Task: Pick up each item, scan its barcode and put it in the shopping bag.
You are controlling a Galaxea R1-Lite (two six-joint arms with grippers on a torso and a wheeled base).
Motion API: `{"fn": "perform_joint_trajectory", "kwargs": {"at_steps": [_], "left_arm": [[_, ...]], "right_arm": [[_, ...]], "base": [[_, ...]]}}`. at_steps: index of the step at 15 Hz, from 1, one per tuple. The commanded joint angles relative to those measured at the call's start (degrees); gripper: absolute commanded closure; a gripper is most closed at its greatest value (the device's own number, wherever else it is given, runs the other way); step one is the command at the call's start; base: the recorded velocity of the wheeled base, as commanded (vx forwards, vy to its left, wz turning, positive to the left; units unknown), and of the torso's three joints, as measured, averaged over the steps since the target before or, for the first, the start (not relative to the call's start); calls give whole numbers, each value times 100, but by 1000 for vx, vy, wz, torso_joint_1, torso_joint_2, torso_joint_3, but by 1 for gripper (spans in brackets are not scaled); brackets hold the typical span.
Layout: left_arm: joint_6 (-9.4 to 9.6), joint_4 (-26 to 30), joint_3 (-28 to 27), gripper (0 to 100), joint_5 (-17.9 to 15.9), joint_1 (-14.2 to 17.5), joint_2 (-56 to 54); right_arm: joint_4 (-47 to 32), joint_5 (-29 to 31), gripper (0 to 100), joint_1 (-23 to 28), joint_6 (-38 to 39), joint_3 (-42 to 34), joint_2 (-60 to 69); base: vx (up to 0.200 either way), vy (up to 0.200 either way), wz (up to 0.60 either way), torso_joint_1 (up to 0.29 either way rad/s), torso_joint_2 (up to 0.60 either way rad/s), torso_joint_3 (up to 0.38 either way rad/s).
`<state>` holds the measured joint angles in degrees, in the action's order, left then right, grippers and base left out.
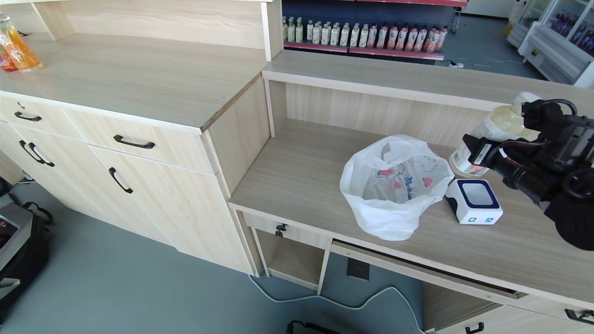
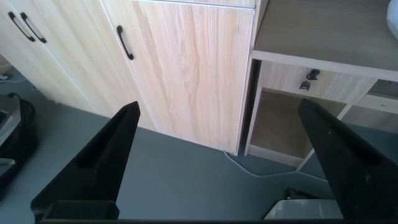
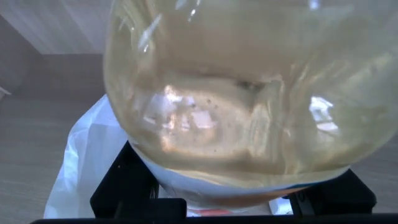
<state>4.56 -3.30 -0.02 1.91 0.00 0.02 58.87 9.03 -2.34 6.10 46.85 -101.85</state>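
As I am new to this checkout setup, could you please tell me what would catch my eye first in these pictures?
Most striking is the bottle of pale liquid, held tilted in the right gripper over the right end of the low counter. Nearer the robot on the counter sits the small white scanner, and beside it, on the robot's left, stands the white shopping bag with its mouth open.

Wooden cabinet (image 1: 185,204) with black handles (image 1: 133,142), adjoining the bench's (image 1: 301,176) left edge. Key (image 1: 280,229) in a lock below the bench's front left corner. White cable (image 1: 334,300) on the grey floor (image 1: 116,287); black bag (image 1: 21,250) at far left. Beyond the rear edge, a shelf (image 1: 362,50) of bottles (image 1: 371,35); cooler (image 1: 552,46) at far right.
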Motion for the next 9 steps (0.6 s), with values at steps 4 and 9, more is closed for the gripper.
{"fn": "perform_joint_trajectory", "kwargs": {"at_steps": [4,9], "left_arm": [[1,-4,2,0,-7,0,-2],[1,-4,-6,0,2,0,-2]], "right_arm": [[125,-51,100,-601,-73,562,-1082],[643,-235,100,-750,-355,940,-2128]], "base": [[0,0,0,0,0,0],[0,0,0,0,0,0]]}}
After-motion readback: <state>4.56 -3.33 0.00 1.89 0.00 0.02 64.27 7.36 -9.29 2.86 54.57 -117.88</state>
